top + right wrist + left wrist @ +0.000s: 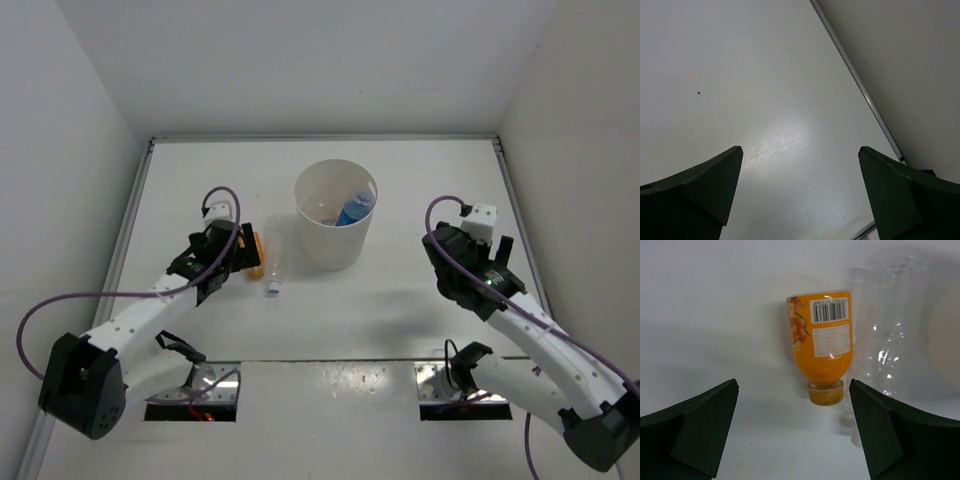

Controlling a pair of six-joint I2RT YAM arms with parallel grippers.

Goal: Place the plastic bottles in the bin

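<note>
The cream-white bin [333, 250] stands upright mid-table, with a blue-labelled bottle [354, 207] inside it. Left of the bin, a short orange bottle [822, 347] lies on its side, cap toward my left wrist camera. A clear bottle [887, 325] lies right beside it, its white cap [272, 289] pointing to the near side. My left gripper [792, 386] is open just short of the orange bottle's cap [826, 392] and touches nothing. My right gripper [800, 150] is open over bare table to the right of the bin, with nothing between its fingers.
The bin's wall [946, 340] shows at the right edge of the left wrist view, close to the clear bottle. A metal rail [865, 97] and the side wall run close by on the right of my right gripper. White walls enclose the table.
</note>
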